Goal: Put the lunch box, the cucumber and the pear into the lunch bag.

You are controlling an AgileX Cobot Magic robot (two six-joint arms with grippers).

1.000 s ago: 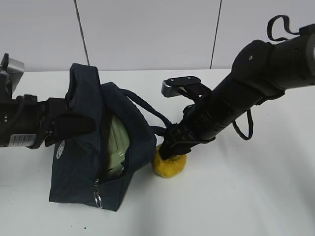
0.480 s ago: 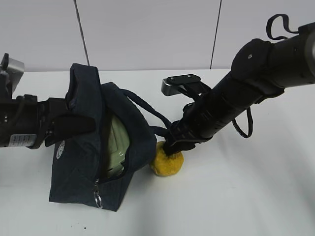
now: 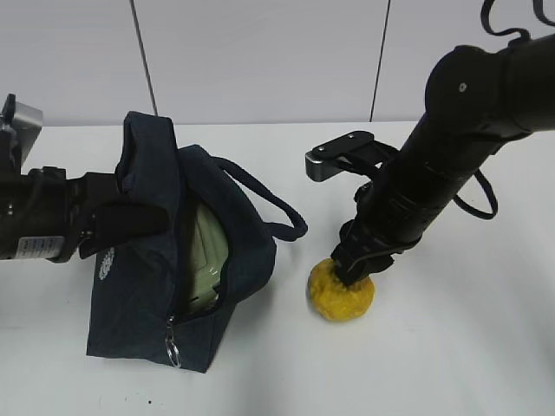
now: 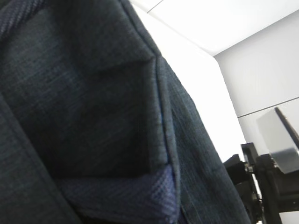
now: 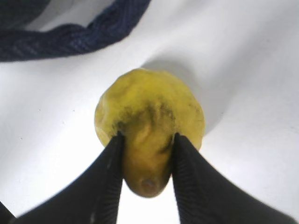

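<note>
The dark navy lunch bag (image 3: 139, 295) stands on the white table with its mouth open toward the right. The pale green lunch box (image 3: 206, 251) shows inside it. My left gripper (image 3: 130, 217) is pinched on the bag's upper flap; the left wrist view is filled by the bag's fabric (image 4: 93, 93) and its jaws are hidden. My right gripper (image 3: 351, 273) is shut on the yellow pear (image 3: 341, 295) to the right of the bag, at or just above the table. In the right wrist view the fingers (image 5: 112, 177) clamp the pear (image 5: 149, 107) on both sides. The cucumber is out of view.
The bag's loop handle (image 3: 282, 208) hangs out toward the pear and shows in the right wrist view (image 5: 79, 35). A metal zipper ring (image 3: 173, 354) hangs at the bag's front corner. White wall panels stand behind the table.
My right gripper has moved to the right with the pear, away from the bag's mouth and handle. The left gripper and the bag have not moved.
</note>
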